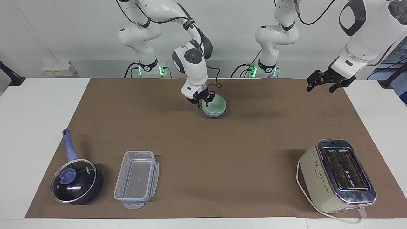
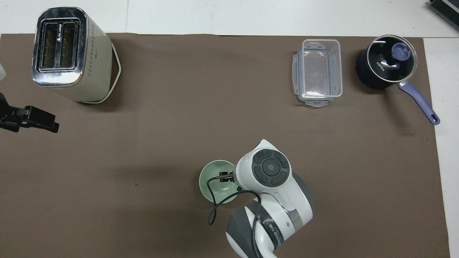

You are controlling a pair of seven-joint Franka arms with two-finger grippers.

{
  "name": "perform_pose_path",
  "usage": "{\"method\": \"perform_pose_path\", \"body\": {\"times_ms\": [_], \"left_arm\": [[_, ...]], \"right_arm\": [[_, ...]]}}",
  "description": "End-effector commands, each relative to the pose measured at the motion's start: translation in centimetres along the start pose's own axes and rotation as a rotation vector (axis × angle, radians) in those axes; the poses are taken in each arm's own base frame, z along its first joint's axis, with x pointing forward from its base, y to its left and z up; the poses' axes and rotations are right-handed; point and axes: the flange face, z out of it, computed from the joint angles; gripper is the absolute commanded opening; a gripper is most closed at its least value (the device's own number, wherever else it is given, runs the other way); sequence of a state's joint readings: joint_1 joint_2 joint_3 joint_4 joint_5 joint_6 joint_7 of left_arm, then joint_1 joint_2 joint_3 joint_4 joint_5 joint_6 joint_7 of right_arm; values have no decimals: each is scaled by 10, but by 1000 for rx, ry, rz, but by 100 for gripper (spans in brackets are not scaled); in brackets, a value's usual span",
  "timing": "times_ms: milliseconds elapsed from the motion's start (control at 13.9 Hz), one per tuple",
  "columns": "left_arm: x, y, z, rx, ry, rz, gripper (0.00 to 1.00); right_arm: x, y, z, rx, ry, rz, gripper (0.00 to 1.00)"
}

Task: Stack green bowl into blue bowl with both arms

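Only the facing view reveals the blue bowl (image 1: pixel 215 114) beneath the green bowl (image 1: pixel 215 106), nested upright, mouths up, mid-tabletop near the robots. The right gripper (image 1: pixel 203 99) hovers at the rim, jaws spread and holding nothing. The left gripper (image 1: pixel 322 83) waits over the mat's (image 1: pixel 203 143) edge, jaws apart.

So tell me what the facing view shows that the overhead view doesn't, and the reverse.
Only the facing view shows the blue bowl as a rim beneath the green bowl, the right tool open at that bowl's rim, and both arm bases. Only the overhead view shows the green bowl's round inside from above, partly covered by the right arm. Both show the left tool, waiting near the toaster's end, plus the clear container and lidded pan.
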State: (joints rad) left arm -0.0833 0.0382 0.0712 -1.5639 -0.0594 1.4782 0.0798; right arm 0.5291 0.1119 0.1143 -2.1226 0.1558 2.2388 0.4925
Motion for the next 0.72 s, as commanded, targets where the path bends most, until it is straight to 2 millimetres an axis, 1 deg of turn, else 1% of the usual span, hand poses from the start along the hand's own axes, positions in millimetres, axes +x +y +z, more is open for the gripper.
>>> {"method": "perform_pose_path", "body": {"times_ms": [0,144,216,288,360,504,576,648], "left_arm": [[-1,-2,-2,14,-12,-12,100],[-1,-2,-2,14,-12,-12,100],[-1,-2,-2,12,-12,-12,100],[-1,-2,-2,14,-12,-12,100],[-1,-2,-2,14,-12,-12,100],[-1,-2,-2,14,-12,-12,100],[-1,-2,-2,14,-12,-12,100],[-1,-2,-2,14,-12,-12,100]], "right_arm": [[3,27,-45,23,7,35,100],[16,68,-85,27,41,48,100],[20,85,-101,23,46,54,100],[24,107,-117,20,47,66,100],[29,134,-137,22,62,66,100],[42,183,-184,20,89,104,100],[50,205,-207,5,100,125,100],[56,216,-227,-23,118,129,100]]}}
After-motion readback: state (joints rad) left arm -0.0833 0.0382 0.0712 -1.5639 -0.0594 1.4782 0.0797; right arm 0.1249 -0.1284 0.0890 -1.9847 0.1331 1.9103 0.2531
